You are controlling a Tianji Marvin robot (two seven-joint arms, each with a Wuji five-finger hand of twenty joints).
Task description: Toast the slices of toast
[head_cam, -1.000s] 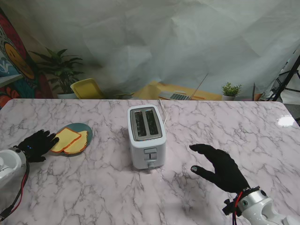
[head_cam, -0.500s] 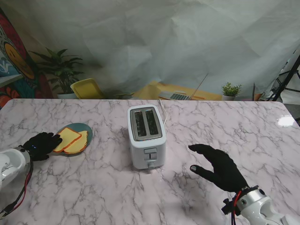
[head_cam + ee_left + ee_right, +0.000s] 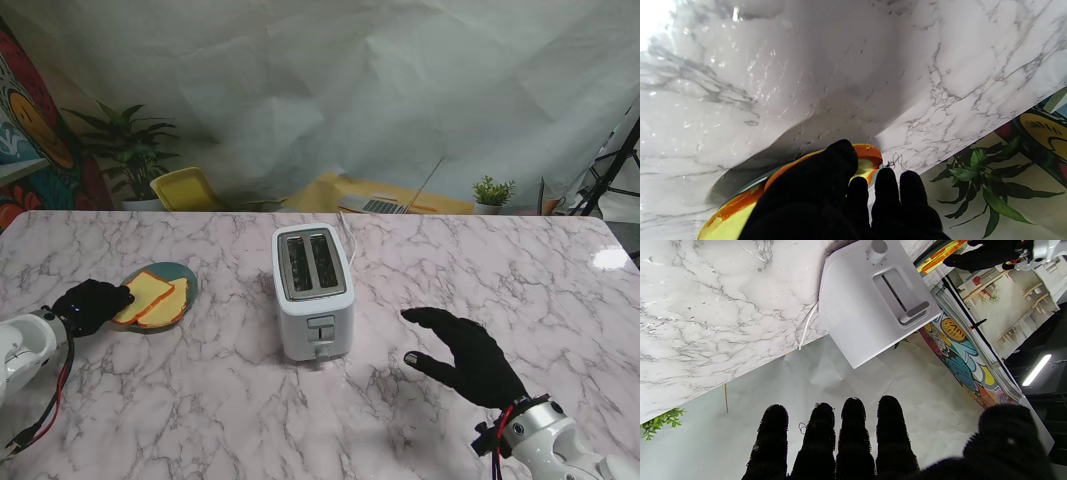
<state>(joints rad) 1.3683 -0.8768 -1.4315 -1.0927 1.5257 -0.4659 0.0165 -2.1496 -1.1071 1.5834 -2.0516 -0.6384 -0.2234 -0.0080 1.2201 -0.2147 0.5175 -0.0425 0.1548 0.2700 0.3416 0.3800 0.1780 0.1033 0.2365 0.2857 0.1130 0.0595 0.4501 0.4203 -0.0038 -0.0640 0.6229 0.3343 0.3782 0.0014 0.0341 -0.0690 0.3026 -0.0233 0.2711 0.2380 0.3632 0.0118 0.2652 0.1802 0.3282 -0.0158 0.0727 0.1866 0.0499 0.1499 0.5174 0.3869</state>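
Two yellow toast slices with orange crust (image 3: pixel 150 295) lie on a teal plate (image 3: pixel 187 279) at the left. My left hand (image 3: pixel 90 303) is open at the outer slice's edge. In the left wrist view its thumb (image 3: pixel 840 160) and the other fingers (image 3: pixel 887 186) are still apart at the toast slice's edge, with nothing held between them. The white two-slot toaster (image 3: pixel 312 290) stands mid-table, both slots bare, its lever (image 3: pixel 913 311) facing me. My right hand (image 3: pixel 465 352) hovers open to the toaster's right, fingers (image 3: pixel 853 433) spread.
The toaster's white cord (image 3: pixel 350 245) runs off behind it. Beyond the far table edge are a potted plant (image 3: pixel 130 150), a yellow chair (image 3: pixel 185 188), a laptop (image 3: pixel 385 203) and a small plant (image 3: pixel 492 192).
My left hand has slid right onto the outer slice's edge and its fingers have drawn in a little. The right hand has barely shifted.
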